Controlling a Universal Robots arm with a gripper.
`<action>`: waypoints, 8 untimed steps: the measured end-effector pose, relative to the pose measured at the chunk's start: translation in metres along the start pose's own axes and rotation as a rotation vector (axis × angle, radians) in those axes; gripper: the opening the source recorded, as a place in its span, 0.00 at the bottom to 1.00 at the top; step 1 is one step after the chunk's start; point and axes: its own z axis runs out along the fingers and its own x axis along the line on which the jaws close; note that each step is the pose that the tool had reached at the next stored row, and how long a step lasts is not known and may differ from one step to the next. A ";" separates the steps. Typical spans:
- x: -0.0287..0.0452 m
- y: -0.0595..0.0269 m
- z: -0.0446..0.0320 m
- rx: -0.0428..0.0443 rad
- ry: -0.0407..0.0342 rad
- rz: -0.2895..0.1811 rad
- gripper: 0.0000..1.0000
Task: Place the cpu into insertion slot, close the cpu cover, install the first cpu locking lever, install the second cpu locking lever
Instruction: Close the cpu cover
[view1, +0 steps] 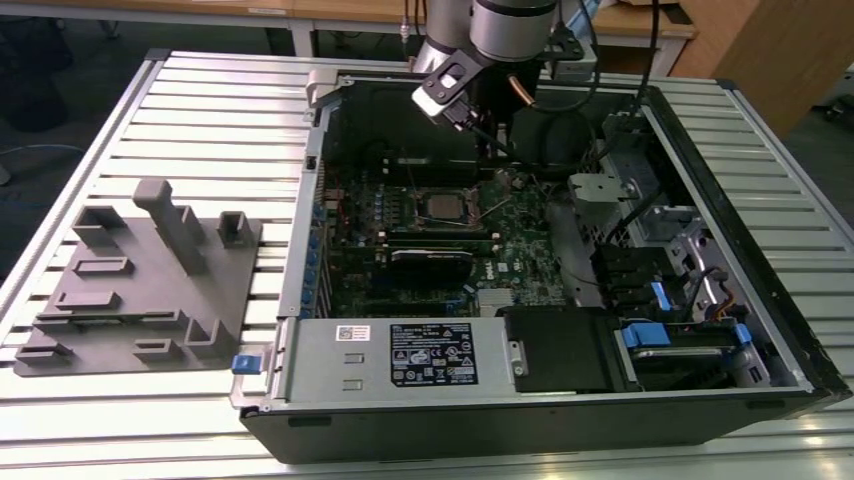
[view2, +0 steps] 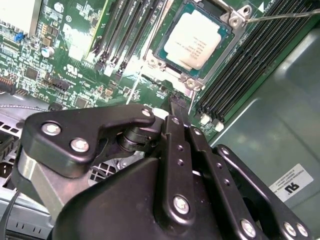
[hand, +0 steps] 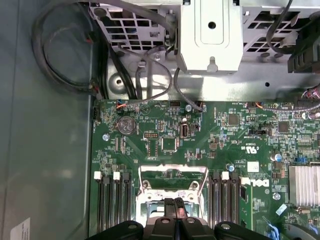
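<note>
Lying on its side with the panel off: one computer case (view1: 534, 425), motherboard (hand: 210, 135) facing up.

Item, insertion slot (view2: 222, 54): mid-board, flanked on two sides by banks of long black memory slots (hand: 112, 205).

Item, cpu (view2: 196, 39): seated flat in the insertion slot, silvery top upward, squared to the rim.

Item, cpu cover (hand: 173, 167): by my reading raised on its hinge. It stands at the slot's edge nearest the gripper, with the board visible through its window. It is not yet down over the chip.

Item, locking lever (view2: 280, 17): a thin wire running out from one corner of the slot. It is not latched.

Item, gripper (hand: 175, 209): fingers drawn together, nothing visible between them. The tips are poised just beside the slot's near edge, seemingly above the board rather than touching it.

Relation of note: the cover lies on the same side of the slot as the fingertips, along the run of the memory slots. Its hinge line lies crosswise to that run. The chip sits to one side of both.
</note>
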 end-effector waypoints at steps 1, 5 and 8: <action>0.0000 0.0000 0.0000 0.0000 0.0000 0.000 0.11; 0.0000 0.0002 -0.0017 -0.0001 0.0002 0.000 0.11; 0.0000 0.0015 -0.0017 0.0000 0.0002 0.000 0.11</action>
